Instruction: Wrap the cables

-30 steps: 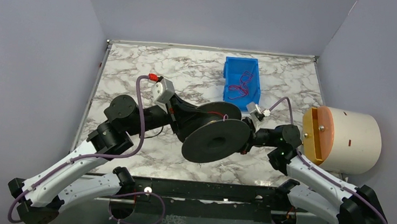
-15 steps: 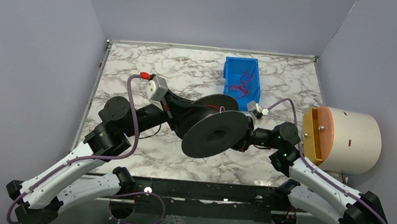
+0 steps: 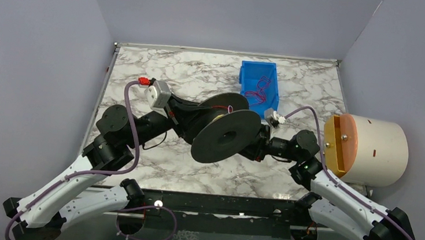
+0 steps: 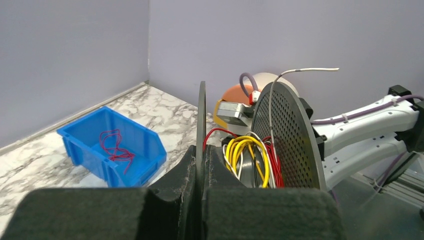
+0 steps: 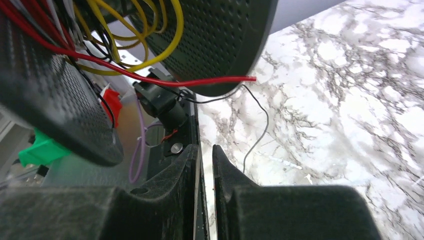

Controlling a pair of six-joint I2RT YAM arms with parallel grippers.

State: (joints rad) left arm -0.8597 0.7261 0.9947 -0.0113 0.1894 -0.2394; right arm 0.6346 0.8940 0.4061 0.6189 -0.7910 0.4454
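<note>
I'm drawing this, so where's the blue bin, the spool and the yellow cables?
blue bin [image 3: 258,66]: top view, far wall.
spool [image 3: 226,136]: top view, near disc.
yellow cables [image 4: 243,142]: left wrist view, top of loop.

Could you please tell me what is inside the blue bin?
A loose tangle of thin red cables lies on the floor of the blue bin; from the left wrist, its near wall hides some floor.

place: robot lab | cues: enclosure walls [image 3: 231,11], marble-print table [image 3: 202,78]
</note>
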